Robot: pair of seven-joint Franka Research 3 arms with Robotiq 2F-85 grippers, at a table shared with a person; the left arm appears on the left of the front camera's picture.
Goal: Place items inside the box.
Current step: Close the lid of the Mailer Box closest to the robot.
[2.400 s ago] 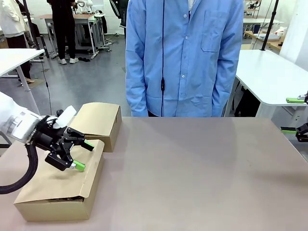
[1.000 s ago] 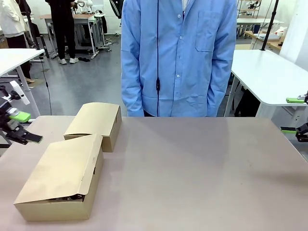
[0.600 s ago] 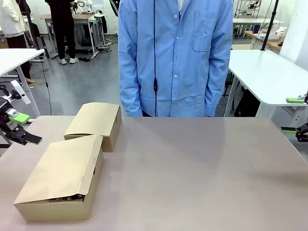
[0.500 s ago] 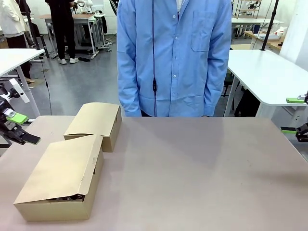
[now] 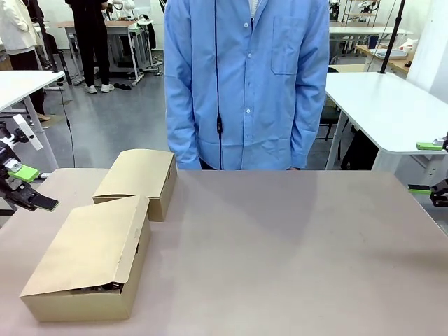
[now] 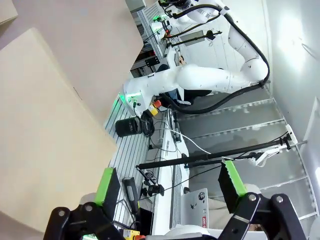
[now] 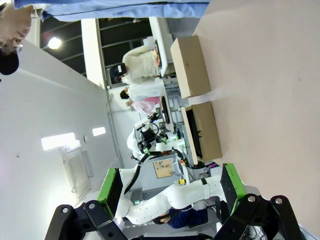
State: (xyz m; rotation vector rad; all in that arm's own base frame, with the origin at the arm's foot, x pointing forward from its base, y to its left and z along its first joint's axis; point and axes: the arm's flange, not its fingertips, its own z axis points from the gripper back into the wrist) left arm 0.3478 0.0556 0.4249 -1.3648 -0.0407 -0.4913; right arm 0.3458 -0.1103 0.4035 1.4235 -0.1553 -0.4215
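Fingers [image 5: 24, 185] spread apart, left of closed box [image 5: 91, 255].

The near box [image 5: 87, 259] hides its contents under its lid; the left hand [image 5: 28, 187] is cut off at the frame's left edge.

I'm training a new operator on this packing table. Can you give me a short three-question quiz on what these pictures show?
1. True or false: the lid of the near cardboard box stands fully upright.
2. Which describes the left gripper? A) shut on a stapler B) open, holding nothing, at the table's left edge C) resting on the far cardboard box
3. Fill in: the person in the blue shirt stands at the table's ____ side.

Key:
1. False: the lid lies down over the box.
2. B.
3. Far. The right gripper is open too.
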